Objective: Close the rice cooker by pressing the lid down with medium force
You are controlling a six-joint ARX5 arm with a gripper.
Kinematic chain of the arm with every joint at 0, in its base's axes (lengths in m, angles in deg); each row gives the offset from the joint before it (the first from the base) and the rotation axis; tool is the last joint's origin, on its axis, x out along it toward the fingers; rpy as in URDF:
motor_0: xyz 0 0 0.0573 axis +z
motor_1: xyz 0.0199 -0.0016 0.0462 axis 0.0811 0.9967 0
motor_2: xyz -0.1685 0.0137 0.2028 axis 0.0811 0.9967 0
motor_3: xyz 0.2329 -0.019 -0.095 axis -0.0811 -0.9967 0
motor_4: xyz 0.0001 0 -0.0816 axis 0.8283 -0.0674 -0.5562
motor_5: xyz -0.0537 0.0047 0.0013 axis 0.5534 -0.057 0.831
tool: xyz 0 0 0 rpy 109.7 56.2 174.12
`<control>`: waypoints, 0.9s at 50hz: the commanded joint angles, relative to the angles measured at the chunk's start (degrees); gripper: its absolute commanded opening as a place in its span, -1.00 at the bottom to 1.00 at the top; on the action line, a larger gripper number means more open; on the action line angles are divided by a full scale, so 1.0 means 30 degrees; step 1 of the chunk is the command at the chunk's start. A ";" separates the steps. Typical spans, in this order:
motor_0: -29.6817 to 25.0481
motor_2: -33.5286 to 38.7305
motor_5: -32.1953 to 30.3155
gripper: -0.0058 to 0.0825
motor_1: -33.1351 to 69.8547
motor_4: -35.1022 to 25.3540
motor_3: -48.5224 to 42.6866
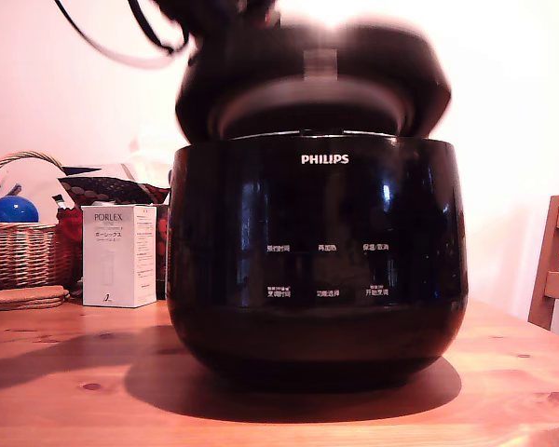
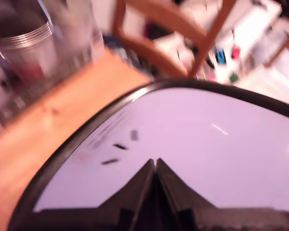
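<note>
Your gripper (image 2: 155, 162) has its fingers pressed together, tips against one lid (image 2: 197, 139), above one rice cooker (image 1: 317, 261).

Wide gap between lid (image 1: 317, 84) and rice cooker (image 1: 317, 261) rim.

lid (image 1: 312, 84) motion-blurred, top in view, chair (image 1: 556, 265) cut by exterior view's right edge

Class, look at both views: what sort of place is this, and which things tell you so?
Probably a home dining or kitchen area. A rice cooker stands on a wooden table, a wooden chair sits at the exterior view's right, and a wicker basket and a small white box stand behind.
</note>
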 commanded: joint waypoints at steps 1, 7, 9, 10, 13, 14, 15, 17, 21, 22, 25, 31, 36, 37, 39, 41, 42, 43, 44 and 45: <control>-0.0124 0.1239 0.0306 -0.91 -0.0335 0.0131 0.0408; -0.0138 0.2514 0.0481 -0.91 -0.1450 0.0503 0.1362; -0.0138 0.2943 0.0634 -0.91 -0.1734 0.0656 0.1639; -0.0138 0.3169 0.0641 -0.91 -0.1902 0.0670 0.1741; -0.0138 0.3840 0.0685 -0.91 -0.2339 0.0867 0.2098; -0.0138 0.4065 0.0838 -0.91 -0.2441 0.0991 0.2310; -0.0138 0.4335 0.1020 -0.91 -0.2623 0.0998 0.2492; -0.0138 0.4845 0.1049 -0.91 -0.2922 0.0998 0.2892; -0.0138 0.5872 0.1341 -0.91 -0.3577 0.1144 0.3526; -0.0175 0.6186 0.1377 -0.91 -0.3803 0.1202 0.3759; -0.0357 0.6958 0.1639 -0.91 -0.4342 0.1515 0.4422; -0.0911 0.8539 0.1639 -0.91 -0.5515 0.2703 0.6120; -0.1392 0.9683 0.1617 -0.91 -0.6171 0.3490 0.7686; -0.1479 0.9908 0.1617 -0.91 -0.6258 0.3490 0.8000; -0.1603 1.0316 0.1617 -0.91 -0.6382 0.3672 0.8663; -0.1690 1.0681 0.1617 -0.91 -0.6419 0.3759 0.9129; -0.1734 1.0841 0.1617 -0.91 -0.6419 0.3847 0.9318; -0.1785 1.0987 0.1617 -0.91 -0.6419 0.3920 0.9471; -0.1836 1.1176 0.1617 -0.91 -0.6419 0.4007 0.9741; -0.1880 1.1344 0.1603 -0.91 -0.6419 0.4095 1.0010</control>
